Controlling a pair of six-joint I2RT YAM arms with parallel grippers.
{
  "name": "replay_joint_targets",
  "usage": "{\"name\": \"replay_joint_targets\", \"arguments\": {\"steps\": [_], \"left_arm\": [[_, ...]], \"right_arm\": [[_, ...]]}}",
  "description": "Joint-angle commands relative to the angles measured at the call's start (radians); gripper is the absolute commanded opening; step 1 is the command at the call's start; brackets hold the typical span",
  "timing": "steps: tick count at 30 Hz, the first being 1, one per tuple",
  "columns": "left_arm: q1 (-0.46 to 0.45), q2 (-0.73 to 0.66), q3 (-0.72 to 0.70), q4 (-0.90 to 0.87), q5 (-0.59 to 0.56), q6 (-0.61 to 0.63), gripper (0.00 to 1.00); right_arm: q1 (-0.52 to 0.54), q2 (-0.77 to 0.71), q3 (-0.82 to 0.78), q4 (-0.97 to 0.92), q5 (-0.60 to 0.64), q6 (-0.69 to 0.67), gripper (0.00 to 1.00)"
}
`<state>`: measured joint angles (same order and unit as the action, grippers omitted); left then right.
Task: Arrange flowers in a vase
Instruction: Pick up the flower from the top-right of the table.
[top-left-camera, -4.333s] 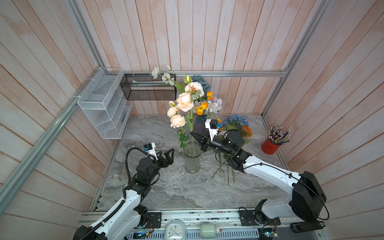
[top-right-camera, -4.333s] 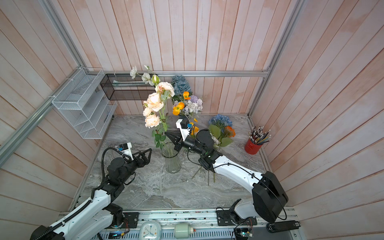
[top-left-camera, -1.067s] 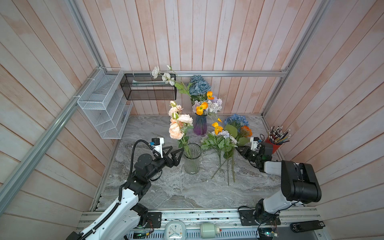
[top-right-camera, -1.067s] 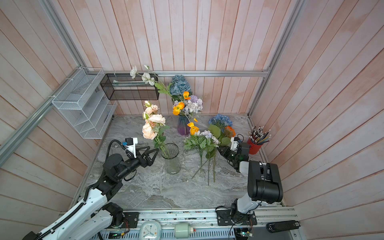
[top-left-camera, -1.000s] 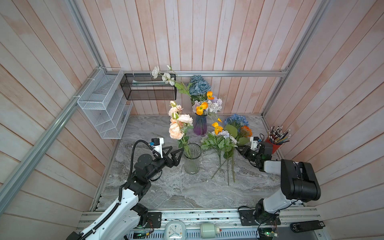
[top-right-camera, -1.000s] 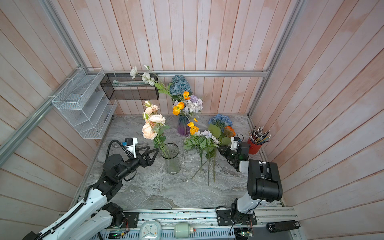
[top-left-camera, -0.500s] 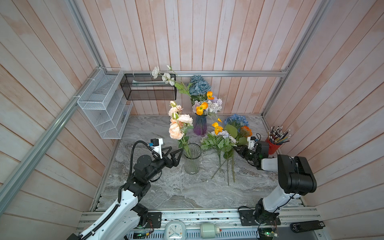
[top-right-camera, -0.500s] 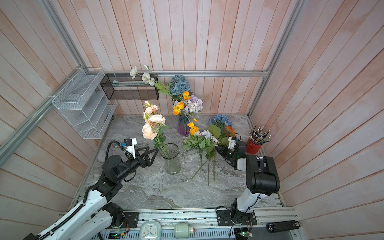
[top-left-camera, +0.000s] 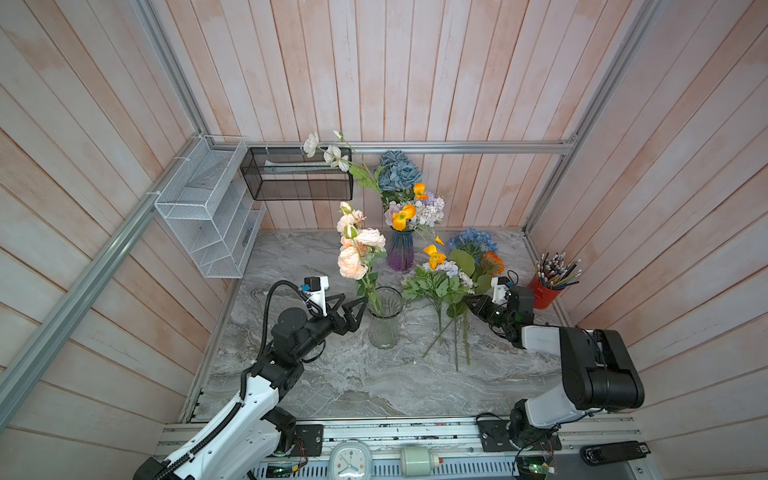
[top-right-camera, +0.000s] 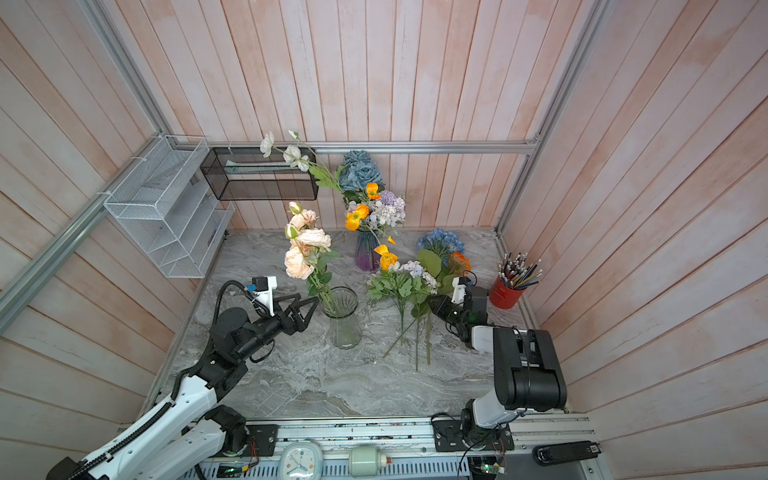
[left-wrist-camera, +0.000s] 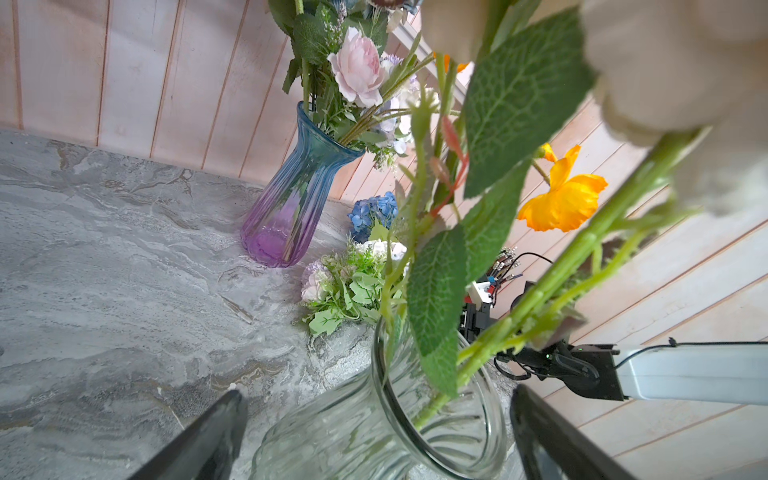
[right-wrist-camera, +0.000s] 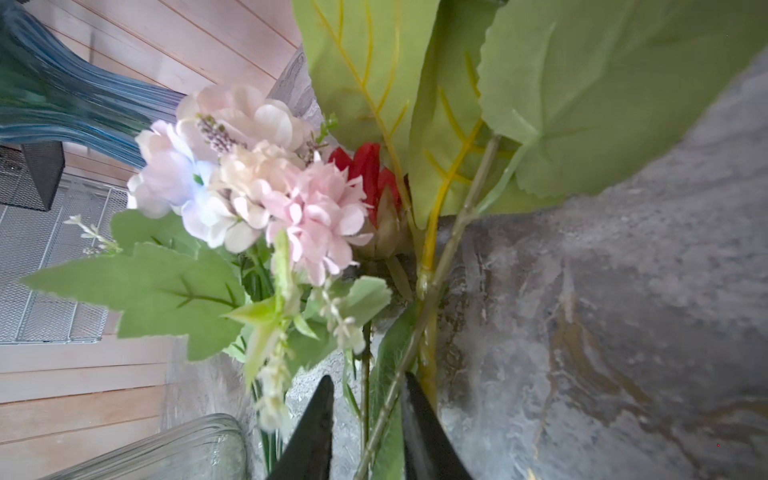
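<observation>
Right gripper (right-wrist-camera: 369, 380): jaws opened to a slim gap, straddling a thin green stem (right-wrist-camera: 462, 216) that carries broad serrated leaves. Tabletop shows past one finger, so I judge nothing is pinched yet. The stem belongs to the loose heap of artificial flowers (top-left-camera: 438, 282) lying on the grey marble-pattern tabletop (top-left-camera: 353, 386); which bloom it carries I cannot tell. Left gripper (top-left-camera: 355, 300): jaws spread fully, empty, facing the clear ribbed glass vase (top-left-camera: 384, 320) from its 9 o'clock, just beside the rim. That vase holds the peach roses (top-left-camera: 353, 259), leaning toward 11. Key relation: the loose stems run along the 12–6 line, blooms at 12, cut ends at 6. I meet them from their 3 o'clock, across that axis, and the clear vase stands near at their 9. My right arm is nearer. Judgement: close, lift, tip cut ends down, carry toward 9. Room is tight at 3: the red metal cup of pencils (top-left-camera: 542, 293) is just beside my wrist, with the plank wall behind it.
</observation>
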<state>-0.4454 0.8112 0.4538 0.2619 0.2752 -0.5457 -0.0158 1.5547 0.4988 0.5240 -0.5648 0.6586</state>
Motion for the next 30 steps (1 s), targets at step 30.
{"name": "replay_joint_targets", "arguments": {"steps": [30], "left_arm": [[-0.003, -0.041, -0.01, 0.004, -0.034, 0.016, 1.0]], "right_arm": [[0.017, -0.061, 0.052, -0.066, 0.059, -0.013, 0.0]]}}
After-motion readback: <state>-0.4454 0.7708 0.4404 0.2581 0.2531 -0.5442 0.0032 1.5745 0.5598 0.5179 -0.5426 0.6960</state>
